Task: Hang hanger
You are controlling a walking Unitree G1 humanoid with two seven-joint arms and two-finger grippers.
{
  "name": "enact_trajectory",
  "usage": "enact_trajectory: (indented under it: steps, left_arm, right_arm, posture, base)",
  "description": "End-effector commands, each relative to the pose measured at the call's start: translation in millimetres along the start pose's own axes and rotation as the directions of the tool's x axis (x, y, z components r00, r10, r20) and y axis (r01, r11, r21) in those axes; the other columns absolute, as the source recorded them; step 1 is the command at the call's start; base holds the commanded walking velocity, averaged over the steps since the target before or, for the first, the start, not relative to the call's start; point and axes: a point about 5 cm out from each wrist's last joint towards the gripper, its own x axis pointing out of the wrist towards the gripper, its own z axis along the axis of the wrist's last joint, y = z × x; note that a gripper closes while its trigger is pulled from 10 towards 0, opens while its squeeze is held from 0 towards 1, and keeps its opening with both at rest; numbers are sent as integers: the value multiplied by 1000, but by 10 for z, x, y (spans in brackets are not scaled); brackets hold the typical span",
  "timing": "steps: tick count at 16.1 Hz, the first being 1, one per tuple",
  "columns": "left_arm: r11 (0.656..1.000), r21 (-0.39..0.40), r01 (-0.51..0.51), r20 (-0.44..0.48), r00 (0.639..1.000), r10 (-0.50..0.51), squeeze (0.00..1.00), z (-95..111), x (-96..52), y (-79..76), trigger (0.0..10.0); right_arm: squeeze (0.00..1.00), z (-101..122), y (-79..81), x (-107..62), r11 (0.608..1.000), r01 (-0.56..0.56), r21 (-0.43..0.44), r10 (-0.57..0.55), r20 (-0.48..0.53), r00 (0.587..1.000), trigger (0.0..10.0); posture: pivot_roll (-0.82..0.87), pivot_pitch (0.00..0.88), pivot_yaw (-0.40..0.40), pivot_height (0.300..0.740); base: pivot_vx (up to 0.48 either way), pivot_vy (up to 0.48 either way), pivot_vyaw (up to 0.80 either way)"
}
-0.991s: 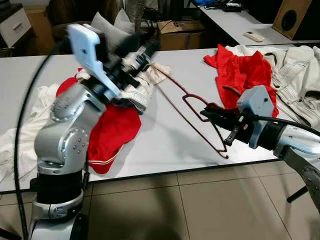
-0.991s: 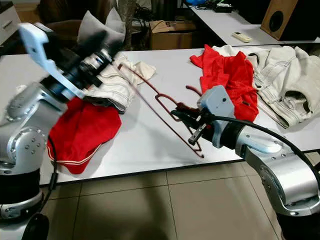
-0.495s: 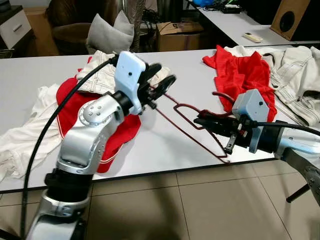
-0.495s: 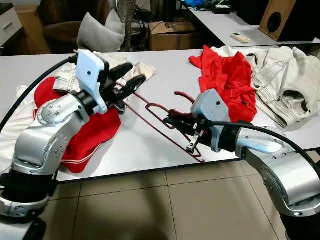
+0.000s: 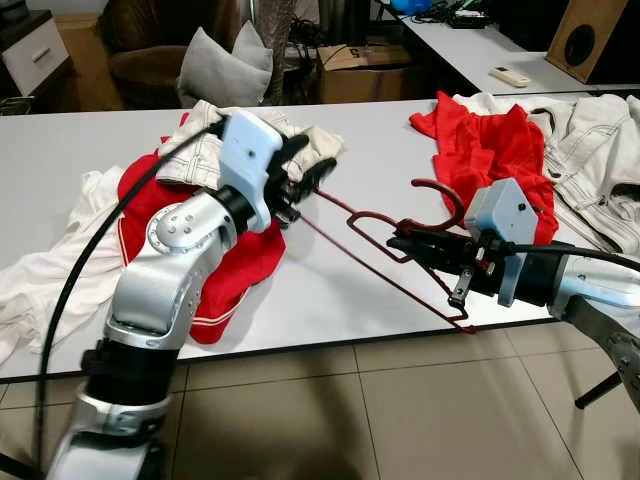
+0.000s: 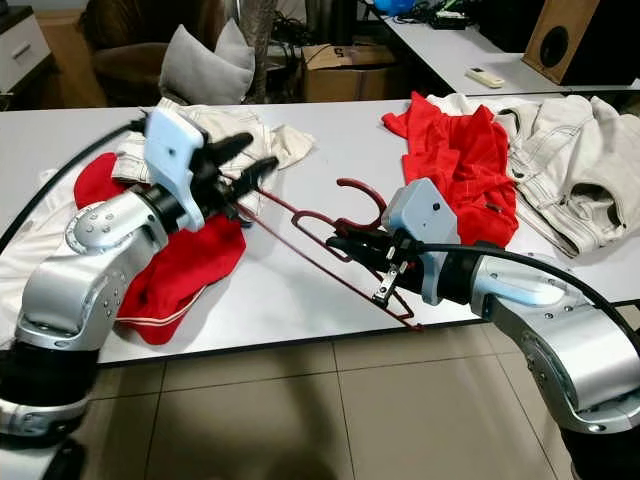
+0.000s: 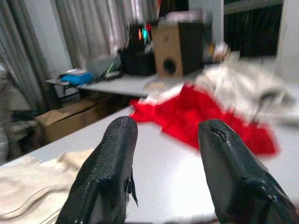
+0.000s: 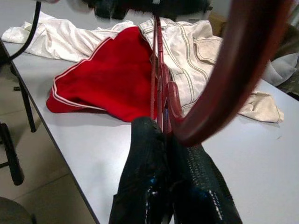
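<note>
Right tool (image 5: 400, 238), mid-frame, is clamped on the red hanger (image 5: 385, 265); left tool (image 6: 258, 172) gapes wide by its far end.

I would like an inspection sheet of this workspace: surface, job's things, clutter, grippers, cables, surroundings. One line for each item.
Surface: white table, bare in the middle strip.
Job's things: dark red hanger, lifted at a slant over the table's front edge, hook up.
Clutter: red garment and cream garment on the left; red cloth and cream jacket on the right.
Grippers: right gripper shut on the hanger near its hook; left gripper open at the hanger's far end.
Cables: black cable along the left arm.
Surroundings: tiled floor, cardboard box, speaker, grey cushion, remote on a second table.
</note>
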Motion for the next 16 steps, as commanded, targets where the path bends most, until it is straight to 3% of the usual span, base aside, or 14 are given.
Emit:
enact_trajectory:
  steps: [1,4,5,6,9,12,14,16]
  left_arm:
    - [999,-45,-16,62,998,19,0,145,-14,70,10000]
    - [989,-129,-66,141,986,85,0,335,-117,218,10000]
    - [990,-99,-98,126,986,110,0,331,-184,259,10000]
    - [985,-29,-168,27,985,168,0,184,-323,303,10000]
    - [963,44,-265,-128,955,268,0,-218,-665,166,10000]
    - [945,-11,-328,-148,935,323,0,-349,-787,52,10000]
    - [937,-11,-350,-155,926,344,0,-389,-787,12,10000]
    - [937,-8,-350,-167,924,344,0,-430,-783,-40,10000]
  right_arm:
    - [0,44,-30,-3,999,26,-24,-25,9,1000,10000]
    - [0,-80,-51,-14,989,133,63,-133,-9,991,10000]
    - [0,-118,-37,-26,981,171,87,-171,-10,985,10000]
    - [0,-184,-21,-45,959,258,118,-259,0,966,10000]
    - [0,-327,6,-108,846,491,207,-504,12,863,10000]
    - [0,-355,105,-99,782,537,317,-572,20,820,10000]
    - [0,-408,117,-114,696,631,344,-672,0,741,10000]
    - [0,-460,169,-76,695,636,337,-672,-9,740,10000]
  posture:
    - [-113,0,9,740]
    - [-102,0,-3,740]
    - [-100,0,-6,740]
    - [-100,3,3,740]
    - [-87,15,16,740]
    - [-92,28,12,740]
    - [-87,29,2,740]
    - [-91,27,0,740]
  base:
    - [0,0,0]
    - [0,0,0]
    - [0,0,0]
    - [0,0,0]
    - [0,0,0]
    - [0,207,0]
    - [0,416,0]
    - [0,418,0]
